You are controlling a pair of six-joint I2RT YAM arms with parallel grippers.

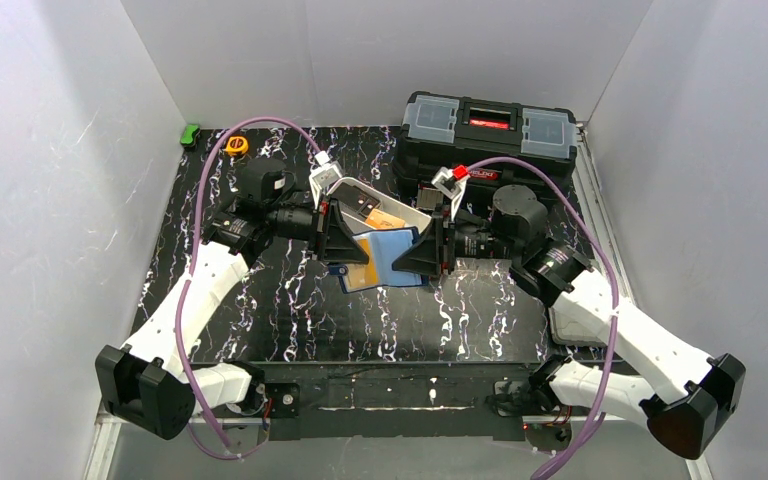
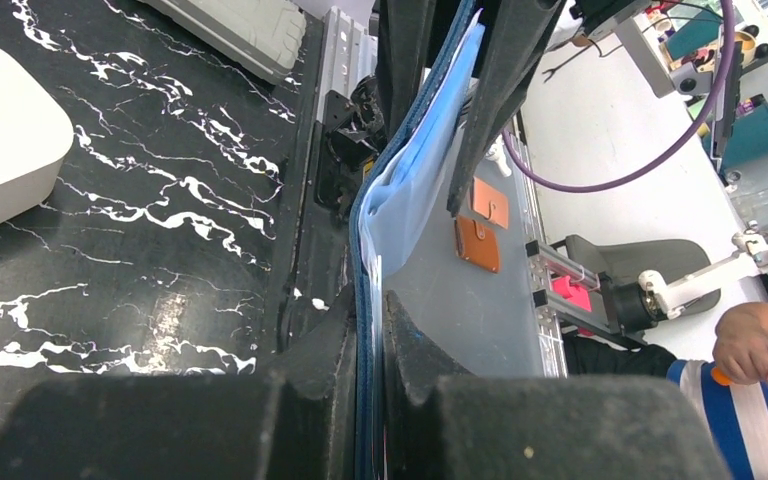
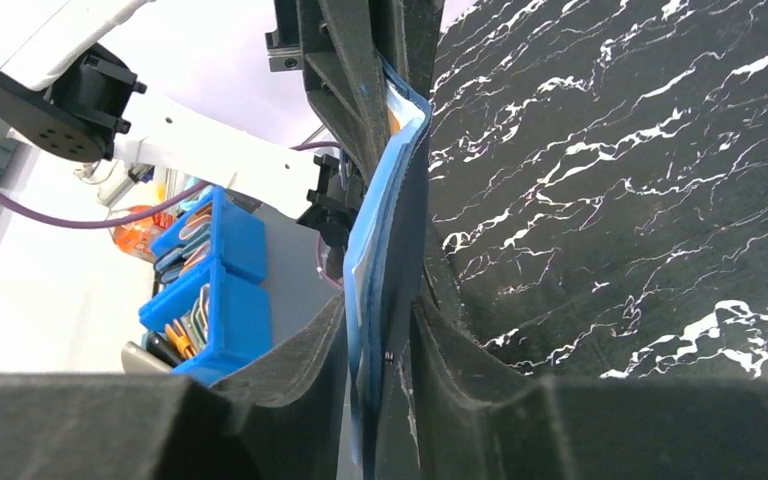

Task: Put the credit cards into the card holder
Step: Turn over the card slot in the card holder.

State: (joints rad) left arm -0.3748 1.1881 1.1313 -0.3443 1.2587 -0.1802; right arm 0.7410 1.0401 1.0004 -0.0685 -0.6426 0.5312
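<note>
The card holder (image 1: 392, 255) hangs opened between my two grippers above the middle of the table, its light blue inside turned up. My left gripper (image 1: 358, 255) is shut on its left edge; in the left wrist view the jaws (image 2: 368, 300) pinch the navy and blue layers (image 2: 410, 190) tight. My right gripper (image 1: 405, 262) straddles the right edge. There its jaws (image 3: 380, 310) stand slightly apart, with a gap beside the holder (image 3: 390, 200). An orange-yellow credit card (image 1: 365, 276) pokes out at the holder's near left. More cards (image 1: 384, 218) lie in the white tray.
The long white tray (image 1: 405, 207) lies just behind the grippers. The big black toolbox (image 1: 488, 130) stands at the back right. A yellow tape measure (image 1: 237, 145) and a small green object (image 1: 190, 134) sit at the back left corner. White walls enclose the table.
</note>
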